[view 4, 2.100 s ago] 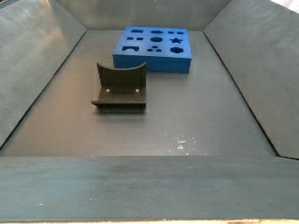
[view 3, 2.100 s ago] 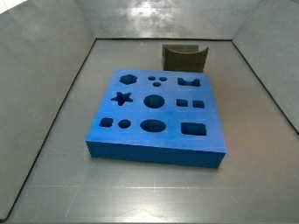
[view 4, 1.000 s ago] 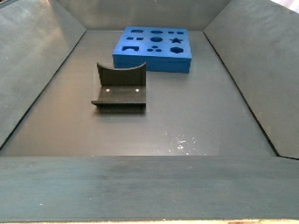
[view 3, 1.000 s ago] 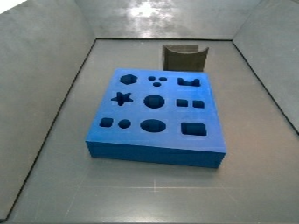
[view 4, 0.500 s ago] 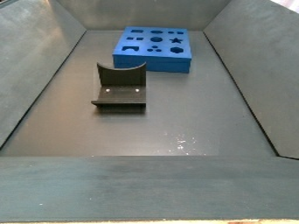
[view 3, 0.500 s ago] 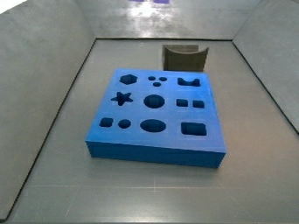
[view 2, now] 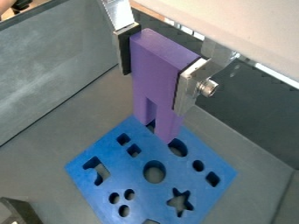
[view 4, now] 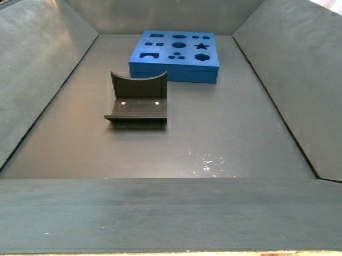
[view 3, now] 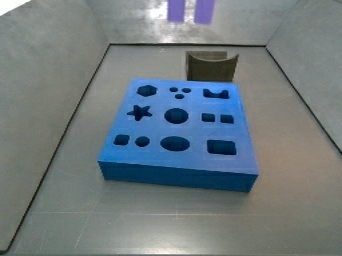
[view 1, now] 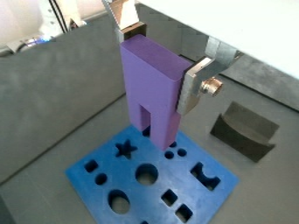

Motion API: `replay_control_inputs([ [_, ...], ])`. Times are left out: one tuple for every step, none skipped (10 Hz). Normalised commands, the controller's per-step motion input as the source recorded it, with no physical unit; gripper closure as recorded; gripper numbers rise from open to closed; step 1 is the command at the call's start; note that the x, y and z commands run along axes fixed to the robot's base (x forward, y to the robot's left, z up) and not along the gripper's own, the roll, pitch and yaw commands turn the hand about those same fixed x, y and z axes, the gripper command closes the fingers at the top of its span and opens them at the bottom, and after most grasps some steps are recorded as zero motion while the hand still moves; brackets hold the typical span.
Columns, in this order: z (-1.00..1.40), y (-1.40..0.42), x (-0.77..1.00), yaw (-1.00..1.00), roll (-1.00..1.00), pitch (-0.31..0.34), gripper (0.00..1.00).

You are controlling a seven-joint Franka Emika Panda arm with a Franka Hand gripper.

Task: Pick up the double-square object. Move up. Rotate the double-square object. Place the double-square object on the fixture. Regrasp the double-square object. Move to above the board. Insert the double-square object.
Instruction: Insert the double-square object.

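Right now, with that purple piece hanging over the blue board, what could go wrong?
The gripper holds the piece high above the board, gripping only its upper end, so it might tilt on contact. The board has many holes; a slightly off descent could hit the blue surface or the wrong hole.

gripper (view 1: 159,63) raised, fingers (view 2: 193,80) clamped on piece

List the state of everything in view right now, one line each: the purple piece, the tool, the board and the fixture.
Double-square object: clamped in the tool, hanging upright, notched end down, high above the board.
Tool: shut on the double-square object, in the air over the board.
Board: flat on the floor, all holes showing are empty.
Fixture: on the floor, empty, apart from the board.
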Motion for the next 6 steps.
replay_control_inputs([
  [-0.37, 0.0, 0.46, 0.0, 0.13, -0.083, 1.0],
  [-0.37, 0.0, 0.51, 0.0, 0.13, -0.046, 1.0],
  [-0.41, 0.0, 0.5, 0.0, 0.15, -0.014, 1.0],
  [-0.42, 0.0, 0.49, 0.0, 0.15, -0.014, 1.0],
  [-0.47, 0.0, 0.44, 0.0, 0.18, -0.046, 1.0],
  [-0.5, 0.0, 0.43, 0.0, 0.21, -0.066, 1.0],
])
